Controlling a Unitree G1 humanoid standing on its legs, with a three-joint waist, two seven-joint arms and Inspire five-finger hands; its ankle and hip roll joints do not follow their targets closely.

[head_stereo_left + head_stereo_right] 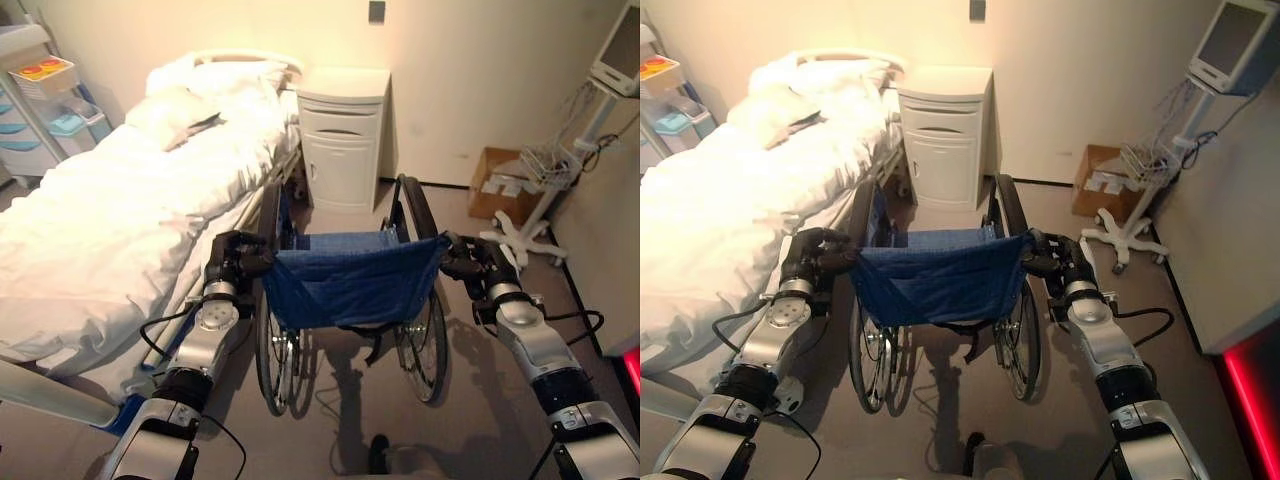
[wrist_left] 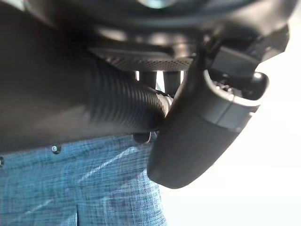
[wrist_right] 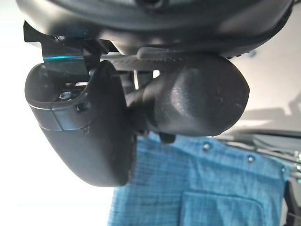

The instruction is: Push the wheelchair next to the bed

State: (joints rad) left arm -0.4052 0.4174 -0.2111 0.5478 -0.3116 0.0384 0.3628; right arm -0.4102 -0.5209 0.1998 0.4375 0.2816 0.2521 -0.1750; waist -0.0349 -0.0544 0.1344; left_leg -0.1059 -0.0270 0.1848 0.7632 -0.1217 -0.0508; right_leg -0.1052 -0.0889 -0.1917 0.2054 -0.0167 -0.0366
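Both hands grip the wheelchair (image 1: 345,290) in the left eye view: the left hand (image 1: 238,258) and the right hand (image 1: 470,260) each wrap a push handle beside the blue backrest (image 1: 350,275). The wheelchair stands just beside the bed (image 1: 110,230), facing a white cabinet (image 1: 343,135) at the wall. In the left wrist view, the thumb (image 2: 202,127) curls round the ribbed handle (image 2: 117,106). In the right wrist view, the thumb (image 3: 80,127) closes on the smooth handle end (image 3: 197,99).
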